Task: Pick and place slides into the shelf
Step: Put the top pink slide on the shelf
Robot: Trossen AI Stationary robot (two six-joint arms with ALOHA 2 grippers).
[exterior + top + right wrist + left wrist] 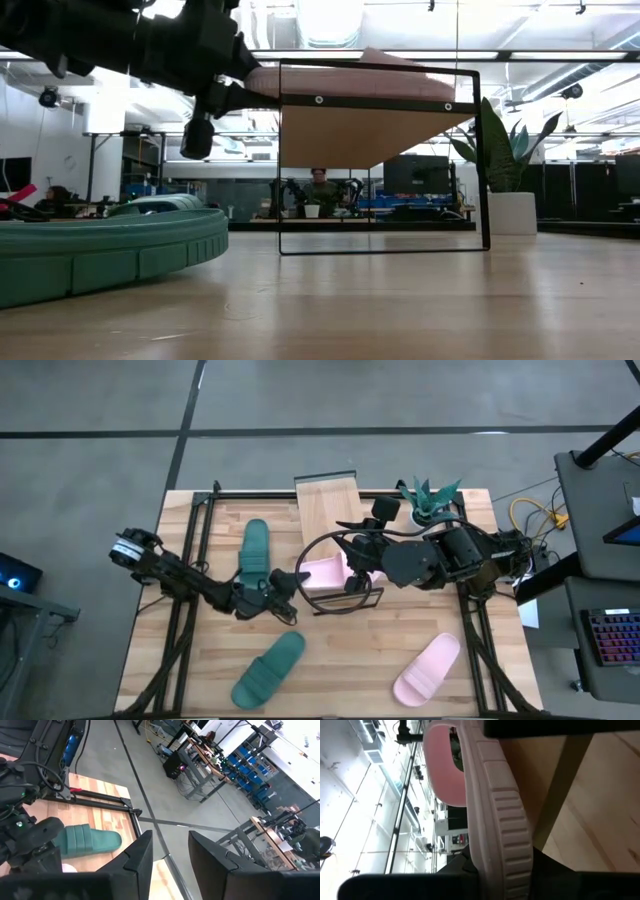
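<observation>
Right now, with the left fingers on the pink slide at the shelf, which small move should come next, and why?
Probably ease the pink slide further onto the shelf before letting go. The left gripper is shut on the slide's edge at the shelf's near end. The right gripper hovers beside it, holding nothing.

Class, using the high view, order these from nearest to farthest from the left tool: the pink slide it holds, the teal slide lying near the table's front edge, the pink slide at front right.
1. Held pink slide, at the left tool.
2. Teal slide, front, left of centre.
3. Pink slide, front right.
</observation>
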